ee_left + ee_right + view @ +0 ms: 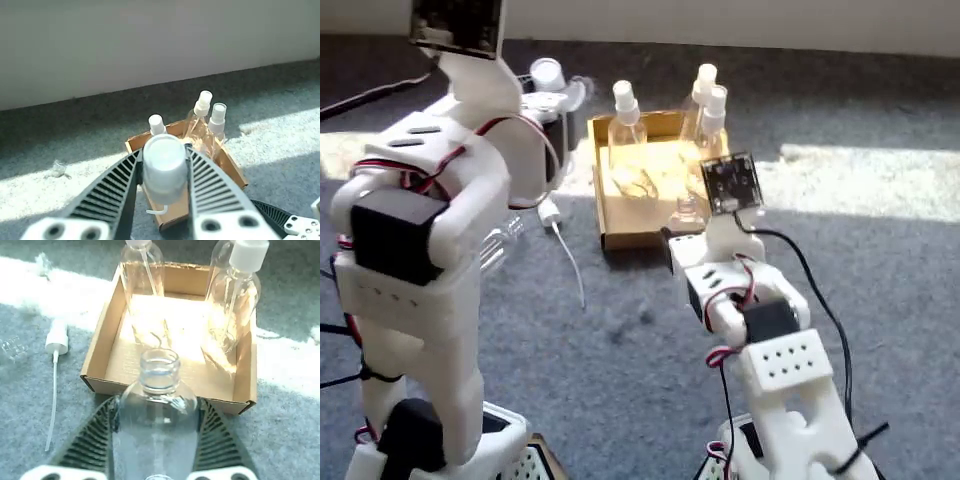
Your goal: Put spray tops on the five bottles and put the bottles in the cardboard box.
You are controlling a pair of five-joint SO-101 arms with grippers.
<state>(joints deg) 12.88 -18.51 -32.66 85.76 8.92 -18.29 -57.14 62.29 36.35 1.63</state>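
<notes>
Bottles of clear plastic, three with white caps, stand in the shallow brown cardboard box at upper centre of the high frame. Left gripper clasps a white spray top; right gripper clasps an uncapped clear bottle at the box's lower right corner. Another tubed white spray top lies on grey carpet, left of the box

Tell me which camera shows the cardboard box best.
The right wrist view: the cardboard box shows floor and walls past the bottle in the right gripper. The high view has the right arm over its near corner. In the left wrist view, the left gripper and spray top hide its front.
</notes>
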